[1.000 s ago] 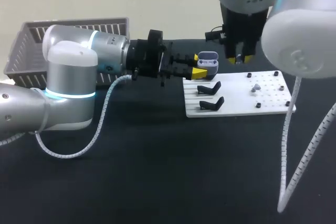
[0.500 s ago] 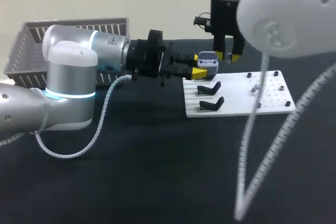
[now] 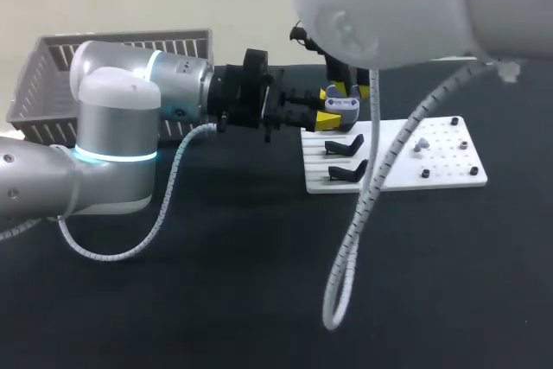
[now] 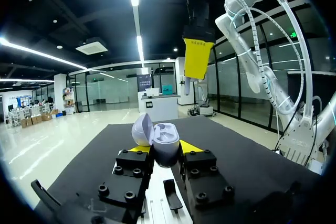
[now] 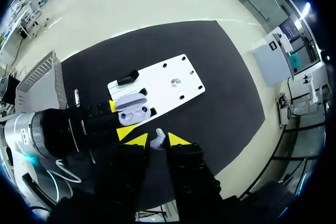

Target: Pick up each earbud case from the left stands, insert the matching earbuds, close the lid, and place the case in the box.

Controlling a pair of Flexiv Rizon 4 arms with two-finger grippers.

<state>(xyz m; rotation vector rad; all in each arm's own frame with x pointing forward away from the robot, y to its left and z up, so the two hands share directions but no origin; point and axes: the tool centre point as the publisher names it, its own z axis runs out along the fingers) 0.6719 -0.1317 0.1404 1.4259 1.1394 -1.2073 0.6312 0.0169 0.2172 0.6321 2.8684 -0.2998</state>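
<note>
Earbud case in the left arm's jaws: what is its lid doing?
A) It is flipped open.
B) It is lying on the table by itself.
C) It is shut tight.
A: the earbud case, gripped by the jaws of the left arm, has its lid tipped up, and the wells inside are showing.

Robotics lab: robot arm (image 3: pixel 112 118) at black table (image 3: pixel 216 300).

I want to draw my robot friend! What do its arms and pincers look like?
The left arm and right arm are fat, round silver-grey and white tubes; the left shows a glowing light-blue ring. A white curly cable dangles from each. The left pincer and right pincer are black blocks with two fingers ending in bright yellow tips.
</note>
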